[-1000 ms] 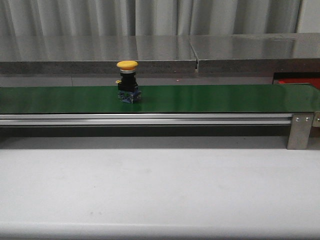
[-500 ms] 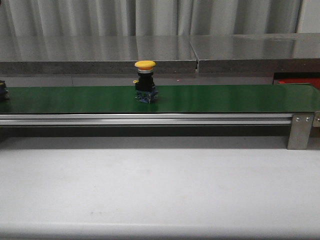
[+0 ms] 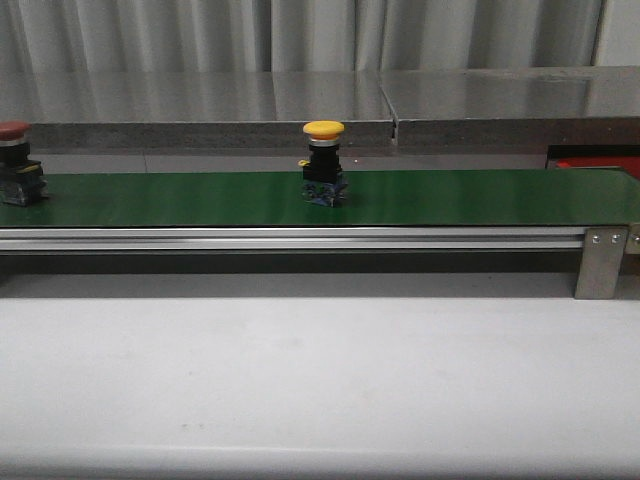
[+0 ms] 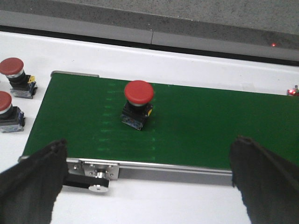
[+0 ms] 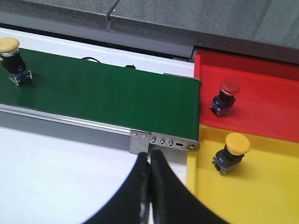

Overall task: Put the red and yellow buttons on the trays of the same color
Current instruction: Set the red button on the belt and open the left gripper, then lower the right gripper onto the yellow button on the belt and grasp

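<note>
We see a yellow button [image 3: 324, 162] standing upright near the middle of the long green belt [image 3: 450, 196], while a red button [image 3: 16, 163] stands at the belt's far left end in the front view. From the left wrist camera, that same red button sits on the green surface close to the belt's end, and two more red buttons [image 4: 14, 76] [image 4: 7, 112] rest off the belt on the white counter [image 4: 187, 70] just beside it. The left gripper [image 4: 149, 177] hangs above the belt's near edge with its jaws spread wide apart, grasping nothing, the red button lying beyond the gap between its dark fingers [image 4: 32, 182]. From the right wrist camera we see the belt's other end, where a red tray [image 5: 261, 84] and a yellow tray [image 5: 243, 196] lie side by side, touching, just past the belt's metal end bracket [image 5: 163, 140]. One red button [image 5: 225, 96] stands in the red tray and one yellow button [image 5: 232, 151] stands in the yellow tray, each near the edge closest to the belt. The right gripper [image 5: 150, 186] hovers over the counter beside the bracket, its jaws pressed together on nothing. In the front view only a corner of the red tray shows, at the far right behind the belt.
</note>
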You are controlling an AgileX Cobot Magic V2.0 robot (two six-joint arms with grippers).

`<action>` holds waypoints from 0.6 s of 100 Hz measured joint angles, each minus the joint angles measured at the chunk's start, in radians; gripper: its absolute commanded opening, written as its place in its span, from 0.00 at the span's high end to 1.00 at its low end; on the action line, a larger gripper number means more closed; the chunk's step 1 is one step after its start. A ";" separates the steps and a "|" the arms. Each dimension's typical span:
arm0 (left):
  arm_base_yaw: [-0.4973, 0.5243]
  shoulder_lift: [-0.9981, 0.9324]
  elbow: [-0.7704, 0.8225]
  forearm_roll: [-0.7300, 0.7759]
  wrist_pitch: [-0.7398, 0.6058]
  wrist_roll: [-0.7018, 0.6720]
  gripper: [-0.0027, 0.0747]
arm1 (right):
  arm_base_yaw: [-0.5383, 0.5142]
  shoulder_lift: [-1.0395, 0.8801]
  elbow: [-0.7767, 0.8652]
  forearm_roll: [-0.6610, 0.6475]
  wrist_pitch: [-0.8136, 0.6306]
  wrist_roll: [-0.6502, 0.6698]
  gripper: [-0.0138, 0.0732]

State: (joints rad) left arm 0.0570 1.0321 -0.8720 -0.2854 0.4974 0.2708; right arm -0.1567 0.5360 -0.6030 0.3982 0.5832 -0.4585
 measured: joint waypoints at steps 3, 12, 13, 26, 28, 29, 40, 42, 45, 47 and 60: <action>0.000 -0.033 0.028 -0.005 -0.002 0.000 0.19 | 0.000 0.000 0.000 0.000 0.000 0.000 0.98; 0.000 -0.140 0.111 -0.007 -0.012 0.000 0.30 | 0.000 0.000 0.000 0.000 0.000 0.000 0.98; 0.000 -0.148 0.116 -0.007 -0.012 0.000 0.33 | 0.000 0.000 0.000 0.000 0.000 0.000 0.98; 0.000 -0.285 0.207 -0.007 -0.023 0.000 0.64 | 0.000 0.000 0.000 0.007 0.000 0.000 0.97; 0.000 -0.303 0.218 -0.007 -0.025 0.000 0.71 | 0.000 0.000 0.000 0.009 0.000 0.000 0.97; 0.000 -0.309 0.221 -0.007 -0.025 0.000 0.75 | 0.000 0.000 0.000 0.012 0.000 0.000 0.97; 0.000 -0.383 0.256 -0.007 -0.040 0.000 0.99 | 0.000 0.000 0.000 0.042 0.000 0.000 0.87; 0.000 -0.390 0.258 -0.007 -0.039 0.000 0.99 | 0.000 0.000 0.000 0.047 0.000 0.000 0.83; 0.000 -0.396 0.261 -0.007 -0.039 0.000 0.99 | 0.000 0.000 0.000 0.054 0.000 0.000 0.77; 0.000 -0.401 0.261 -0.007 -0.040 0.000 0.99 | 0.000 0.000 0.000 0.056 0.000 0.000 0.71; 0.000 -0.404 0.261 -0.007 -0.049 0.000 0.99 | 0.000 0.000 0.000 0.064 0.000 0.000 0.29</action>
State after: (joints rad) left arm 0.0570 0.6278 -0.6112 -0.2922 0.4487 0.2708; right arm -0.1567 0.5360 -0.6030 0.4623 0.5832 -0.4585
